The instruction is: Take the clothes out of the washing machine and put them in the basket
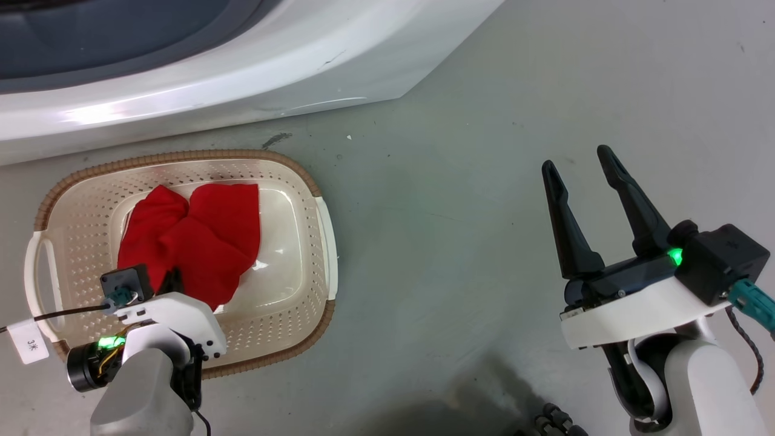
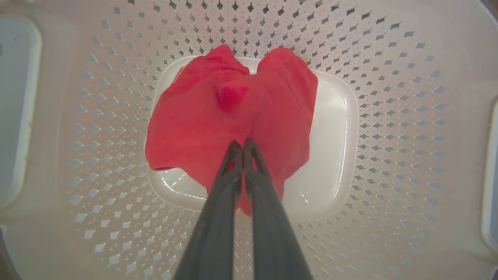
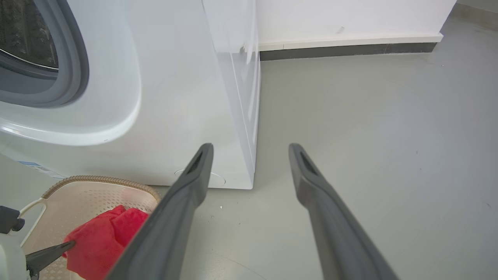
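Observation:
The red clothes (image 1: 200,236) lie crumpled on the floor of the cream basket (image 1: 181,156), which stands on the floor just in front of the white washing machine (image 1: 242,66). My left gripper (image 1: 172,280) points down into the basket. In the left wrist view its fingertips (image 2: 242,144) are pressed together, pinching a fold of the clothes (image 2: 218,116) above the basket's smooth bottom. My right gripper (image 1: 576,158) hangs open over bare floor to the right, holding nothing. The right wrist view shows it (image 3: 251,149) facing the machine's corner (image 3: 233,116), with the grey door ring (image 3: 74,66), basket (image 3: 97,179) and clothes (image 3: 101,237) at left.
Grey floor (image 1: 454,212) stretches right of the basket and machine. A wall with a dark baseboard (image 3: 350,48) runs behind. A cable with a white tag (image 1: 29,342) trails from my left wrist. Part of my base (image 1: 554,421) shows at the bottom edge.

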Controlling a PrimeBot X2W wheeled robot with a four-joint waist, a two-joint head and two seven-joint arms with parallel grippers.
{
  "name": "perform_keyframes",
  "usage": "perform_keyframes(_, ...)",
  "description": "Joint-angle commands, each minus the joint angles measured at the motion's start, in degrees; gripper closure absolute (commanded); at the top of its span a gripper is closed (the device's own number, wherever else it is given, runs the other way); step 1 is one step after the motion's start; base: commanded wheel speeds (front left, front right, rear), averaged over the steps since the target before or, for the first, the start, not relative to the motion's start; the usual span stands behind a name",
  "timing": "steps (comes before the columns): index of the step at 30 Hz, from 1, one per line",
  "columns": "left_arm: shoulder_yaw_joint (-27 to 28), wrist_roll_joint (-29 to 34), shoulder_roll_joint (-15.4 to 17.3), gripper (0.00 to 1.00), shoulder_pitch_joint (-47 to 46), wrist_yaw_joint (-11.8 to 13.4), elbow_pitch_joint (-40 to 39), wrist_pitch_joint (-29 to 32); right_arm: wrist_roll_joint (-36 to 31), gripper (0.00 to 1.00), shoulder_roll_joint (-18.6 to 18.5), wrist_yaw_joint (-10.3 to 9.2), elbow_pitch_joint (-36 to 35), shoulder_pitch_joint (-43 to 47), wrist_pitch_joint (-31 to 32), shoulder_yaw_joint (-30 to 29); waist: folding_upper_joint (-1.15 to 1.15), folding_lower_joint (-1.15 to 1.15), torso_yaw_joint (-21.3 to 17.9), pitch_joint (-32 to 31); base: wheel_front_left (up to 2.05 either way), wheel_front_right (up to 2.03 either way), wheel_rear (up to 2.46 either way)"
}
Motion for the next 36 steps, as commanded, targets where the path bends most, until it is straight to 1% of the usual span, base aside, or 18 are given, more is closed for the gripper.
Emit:
perform_keyframes(1, 0.1, -0.3, 0.2, 1.00, -0.9, -0.3, 1.5, -0.3, 0.2, 0.00, 0.1, -0.04, 0.5, -0.8, -0.4, 0.0, 0.00, -0.01, -0.1, -0.1, 0.00, 0.00, 0.00)
perform_keyframes(2, 0.2, -0.4, 0.0, 0.99, -1.1, -0.4, 2.3, -0.3, 0.3, 0.00, 0.1, -0.04, 0.9, -0.7, -0.6, 0.0, 0.00, -0.01, -0.1, -0.5, 0.00, 0.00, 0.00)
perform_keyframes(3, 0.2, -0.5, -0.2, 0.67, -1.2, -0.5, 3.1, -0.3, 0.3, 0.00, 0.1, -0.04, 1.3, -0.6, -0.8, -0.1, 0.00, -0.01, -0.1, -0.9, 0.00, 0.00, 0.00)
perform_keyframes(4, 0.2, -0.4, -0.2, 0.45, -1.3, -0.8, 3.7, -0.4, 0.3, 0.00, 0.1, -0.04, 1.7, -0.5, -0.7, -0.1, 0.00, -0.01, 0.0, -1.5, 0.00, 0.00, 0.00)
perform_keyframes(5, 0.1, -0.4, -0.5, 0.00, -1.2, -0.8, 4.2, -0.4, 0.3, 0.00, 0.1, -0.04, 2.0, -0.4, -0.8, -0.2, 0.00, -0.01, 0.2, -2.2, 0.00, 0.00, 0.00)
perform_keyframes(12, 1.6, -0.4, -2.0, 0.00, 2.6, -1.8, 2.8, -0.4, -0.6, 0.00, 0.1, -0.04, 4.0, 1.1, -0.8, -0.7, 0.00, -0.01, 2.3, -10.0, 0.00, 0.00, 0.00)
perform_keyframes(17, 2.9, 0.0, -3.7, 0.00, 6.7, -2.4, -0.3, -0.4, -1.2, 0.00, 0.1, -0.04, 4.8, 2.5, 0.2, -1.7, 0.00, -0.01, 4.0, -16.1, 0.00, 0.00, 0.00)
perform_keyframes(22, 4.4, 1.2, -5.3, 0.00, 11.3, -2.2, -4.6, -0.4, -1.7, 0.00, 0.1, -0.04, 4.7, 4.5, 1.2, -2.9, 0.00, -0.01, 5.4, -21.3, 0.00, 0.00, 0.00)
perform_keyframes(27, 5.5, 2.7, -6.4, 0.00, 14.8, -2.0, -9.1, -0.4, -1.8, 0.00, 0.1, -0.04, 4.2, 6.3, 2.0, -3.9, 0.00, -0.01, 6.6, -24.2, 0.00, 0.00, 0.00)
perform_keyframes(28, 5.9, 3.4, -7.0, 0.00, 16.2, -2.0, -11.7, -0.4, -2.0, 0.00, 0.1, -0.04, 3.8, 6.9, 2.4, -4.3, 0.00, -0.01, 7.2, -25.2, 0.00, 0.00, 0.00)
perform_keyframes(29, 5.9, 3.4, -7.0, 0.00, 16.2, -2.0, -11.7, -0.4, -2.0, 0.00, 0.1, -0.04, 3.8, 6.9, 2.4, -4.3, 0.00, -0.01, 7.2, -25.2, 0.00, 0.00, 0.00)
perform_keyframes(36, 7.0, 6.7, -8.3, 0.00, 20.1, -1.5, -20.5, -0.4, -2.7, 0.00, 0.1, -0.04, 2.6, 8.4, 3.4, -5.1, 0.00, -0.01, 9.3, -28.1, 0.00, 0.00, 0.00)
